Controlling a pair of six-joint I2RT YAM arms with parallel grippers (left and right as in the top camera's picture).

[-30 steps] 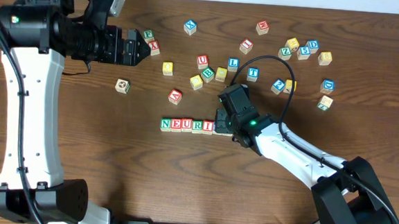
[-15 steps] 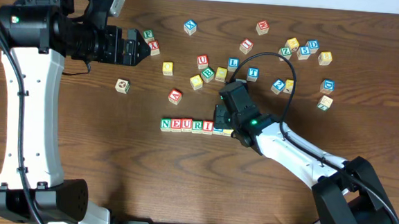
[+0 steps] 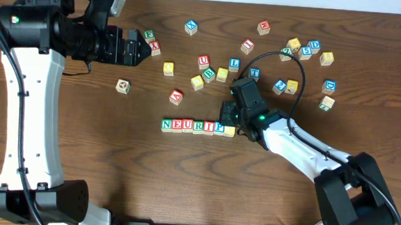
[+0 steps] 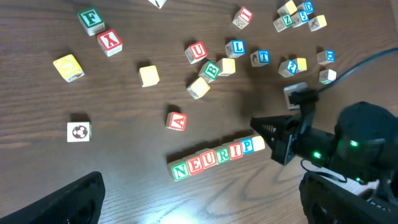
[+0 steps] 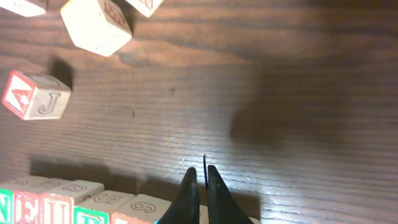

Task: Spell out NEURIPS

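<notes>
row: NEURIP cubes plus yellow cube, touching, on surface
right claw: pressed together, tips at row's right end
left claw: spread, well apart from row

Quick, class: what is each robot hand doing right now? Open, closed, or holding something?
Left hand: open, holding nothing.
Right hand: closed, empty, tips by the end of the block row.

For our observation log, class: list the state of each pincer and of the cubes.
left pincer: open, empty
right pincer: shut, empty, by the row's right end
cube row: reads NEURIP, then a yellow-faced cube
A cube: loose, apart from the row
</notes>
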